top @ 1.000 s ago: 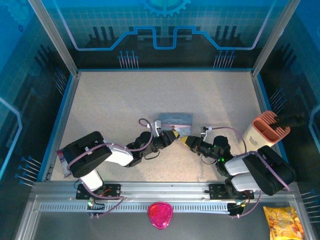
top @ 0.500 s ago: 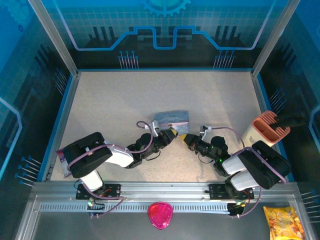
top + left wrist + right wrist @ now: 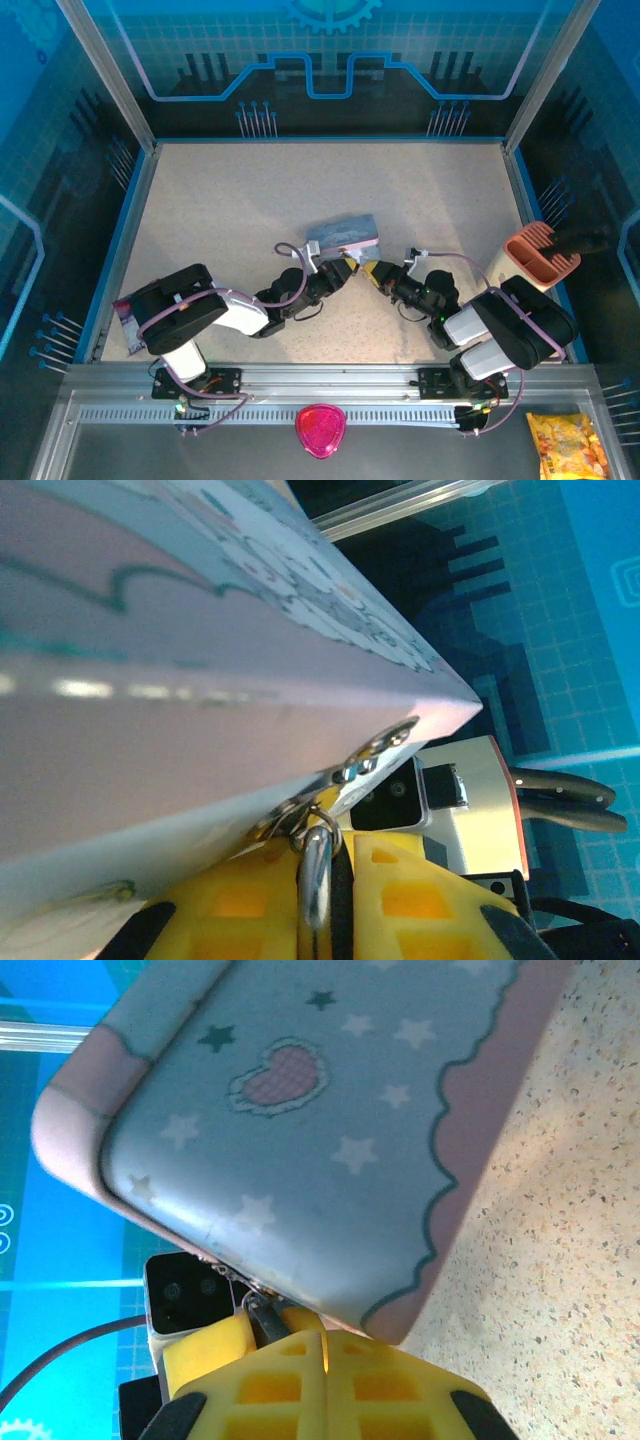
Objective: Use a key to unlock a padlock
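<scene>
While the two arms stood bent toward the middle of the speckled table (image 3: 230,200), I counted one pale blue tin box (image 3: 343,234), one padlock (image 3: 317,880), one key (image 3: 262,1318) and two grippers, all crowded together. The tin box was printed with white stars, a checked pink heart and a pink scalloped border. The padlock sat at the tin box's near edge, just under the small silver hasp loops (image 3: 385,742) on its rim. Only its thin, bright silver shackle showed, standing upright, and the dark body was hidden between yellow fingers (image 3: 420,900). The left gripper (image 3: 347,268), at the tin box's near edge, was clamped on the padlock's dark body. The right gripper (image 3: 372,270), just right of it and also against the tin box's near edge, had its fingers pressed tight together on the key. The key hardly showed between their tips. I could not tell whether the key touched the padlock.
</scene>
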`<state>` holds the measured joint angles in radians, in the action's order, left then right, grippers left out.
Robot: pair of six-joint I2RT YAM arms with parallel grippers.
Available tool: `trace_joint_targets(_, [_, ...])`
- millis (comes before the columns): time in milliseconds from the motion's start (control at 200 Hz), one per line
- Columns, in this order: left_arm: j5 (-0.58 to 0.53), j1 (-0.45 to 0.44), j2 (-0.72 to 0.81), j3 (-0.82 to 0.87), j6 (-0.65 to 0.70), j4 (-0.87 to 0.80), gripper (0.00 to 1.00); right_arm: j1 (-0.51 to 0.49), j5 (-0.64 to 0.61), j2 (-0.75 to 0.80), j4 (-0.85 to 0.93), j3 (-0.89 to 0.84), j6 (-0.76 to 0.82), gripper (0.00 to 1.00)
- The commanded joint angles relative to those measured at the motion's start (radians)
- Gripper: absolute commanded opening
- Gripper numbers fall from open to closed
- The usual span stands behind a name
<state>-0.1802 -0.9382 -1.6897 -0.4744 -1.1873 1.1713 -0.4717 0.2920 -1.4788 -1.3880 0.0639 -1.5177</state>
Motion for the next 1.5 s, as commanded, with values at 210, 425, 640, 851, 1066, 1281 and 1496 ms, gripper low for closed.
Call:
trace_joint_targets(210, [0.238,-0.094,0.010,-0.073,0.020,0.228,0.00,-0.070,-0.066,0.060,0.030,0.086,0.004,0.00])
trace_joint_targets(425, [0.210,-0.093,0.025,-0.075,0.023,0.183,0.00,-0.135,-0.123,0.143,0.133,0.080,0.058,0.00])
trace_joint_targets(640, [0.211,-0.093,0.018,-0.085,0.017,0.169,0.00,-0.183,-0.165,0.260,0.311,0.094,0.121,0.00])
trace_joint_targets(851, [0.207,-0.093,0.023,-0.091,0.014,0.159,0.00,-0.247,-0.217,0.276,0.338,0.108,0.139,0.00])
trace_joint_targets(1066, [0.185,-0.094,0.028,-0.100,0.003,0.142,0.00,-0.334,-0.304,0.200,0.202,0.101,0.139,0.00])
trace_joint_targets(1281, [0.159,-0.094,0.032,-0.105,-0.003,0.138,0.00,-0.391,-0.400,0.183,0.161,0.085,0.153,0.00])
trace_joint_targets(1496, [0.184,-0.099,0.038,-0.108,0.004,0.123,0.00,-0.353,-0.397,0.249,0.256,0.078,0.157,0.00])
